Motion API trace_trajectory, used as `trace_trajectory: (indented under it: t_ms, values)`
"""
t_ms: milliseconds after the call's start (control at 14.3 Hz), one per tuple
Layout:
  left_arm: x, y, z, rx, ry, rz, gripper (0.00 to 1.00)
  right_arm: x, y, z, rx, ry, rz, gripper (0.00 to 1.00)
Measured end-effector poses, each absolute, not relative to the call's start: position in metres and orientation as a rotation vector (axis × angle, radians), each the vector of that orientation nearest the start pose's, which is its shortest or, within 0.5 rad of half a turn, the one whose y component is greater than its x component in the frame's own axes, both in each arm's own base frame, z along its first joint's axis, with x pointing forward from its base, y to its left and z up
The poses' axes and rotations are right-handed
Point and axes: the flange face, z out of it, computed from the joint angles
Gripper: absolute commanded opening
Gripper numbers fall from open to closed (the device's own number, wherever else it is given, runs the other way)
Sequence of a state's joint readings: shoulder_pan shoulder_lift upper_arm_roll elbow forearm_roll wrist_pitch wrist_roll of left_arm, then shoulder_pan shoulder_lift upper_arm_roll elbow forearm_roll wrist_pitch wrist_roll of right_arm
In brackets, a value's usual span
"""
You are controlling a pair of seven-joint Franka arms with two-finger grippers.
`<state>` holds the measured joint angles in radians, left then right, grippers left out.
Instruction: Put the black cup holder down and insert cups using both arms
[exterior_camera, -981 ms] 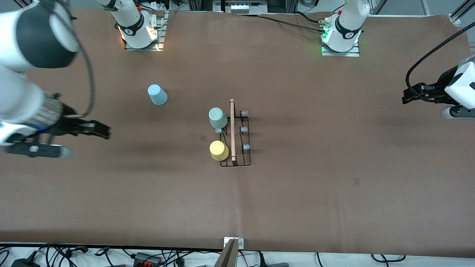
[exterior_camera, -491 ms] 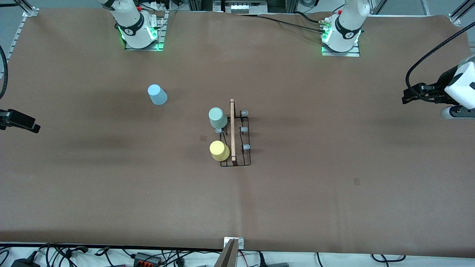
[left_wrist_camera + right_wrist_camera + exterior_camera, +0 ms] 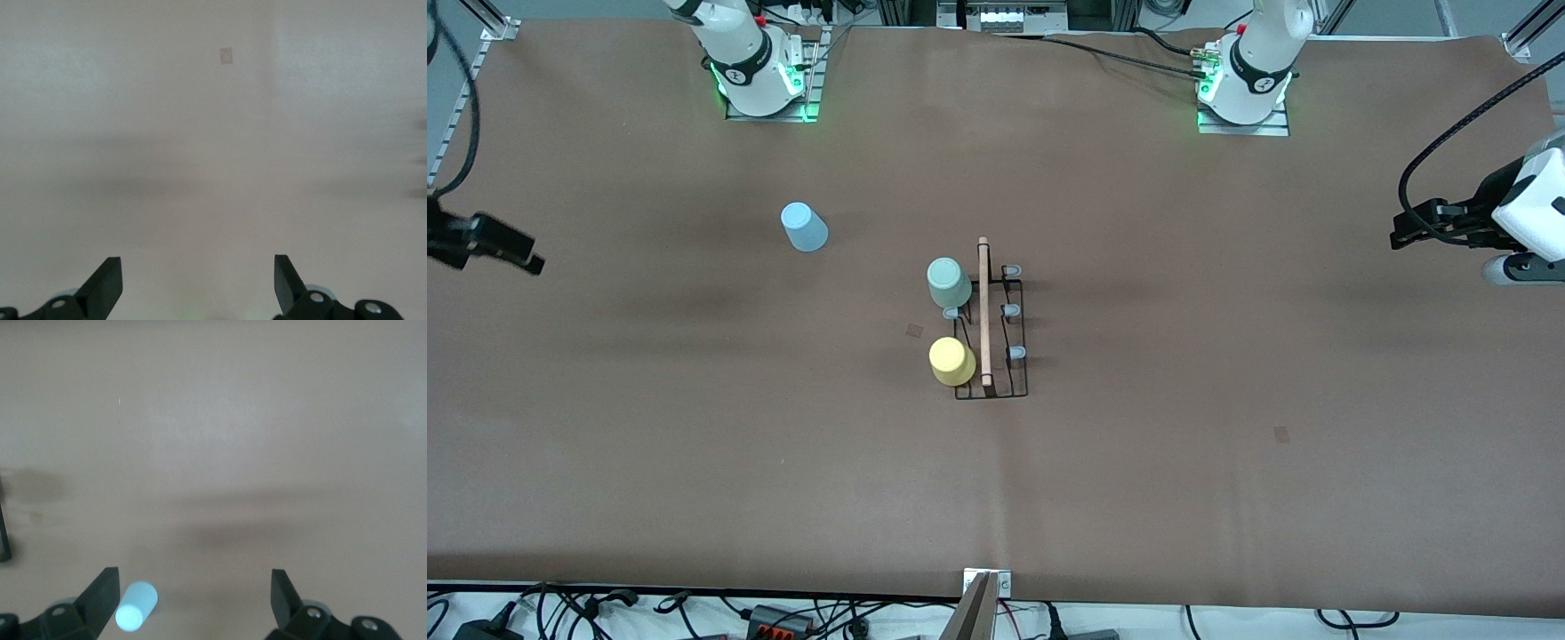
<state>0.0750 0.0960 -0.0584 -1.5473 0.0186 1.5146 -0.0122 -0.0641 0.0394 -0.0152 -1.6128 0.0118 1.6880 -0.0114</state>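
The black cup holder [image 3: 1005,356] stands mid-table, its wooden rod handle [image 3: 984,311] on top and bare grey-tipped pegs on the side toward the left arm's end. A pale grey-green cup [image 3: 948,283] and a yellow cup [image 3: 952,361] sit upside down on its pegs on the side toward the right arm's end. A light blue cup [image 3: 804,227] stands upside down on the table, toward the right arm's end; it also shows in the right wrist view [image 3: 136,606]. My right gripper [image 3: 527,260] is open and empty, up at the right arm's end. My left gripper [image 3: 1400,233] is open and empty at the left arm's end.
The brown table cover [image 3: 1138,462] spreads all round the rack. Cables and a metal bracket [image 3: 985,587] lie along the table edge nearest the front camera. Both arm bases [image 3: 758,80] stand at the edge farthest from the front camera.
My right arm has drawn back further toward the right arm's end of the table. The left arm, rack and cups have not moved.
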Motion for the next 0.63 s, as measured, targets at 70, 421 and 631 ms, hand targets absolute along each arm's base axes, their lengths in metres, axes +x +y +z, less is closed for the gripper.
trace_trajectory:
  t_ms: [70,421,631]
  values:
    - [0.575,0.013,0.577,-3.122,-0.045,0.201,1.0,0.562,-0.043,0.595,-3.129,0.106,-0.041,1.0]
    - [0.575,0.013,0.576,-3.122,-0.045,0.203,1.0,0.545,-0.042,0.602,-3.129,0.095,-0.03,1.0]
    - [0.575,0.013,0.576,-3.122,-0.044,0.203,1.0,0.544,-0.042,0.602,-3.129,0.089,-0.029,1.0]
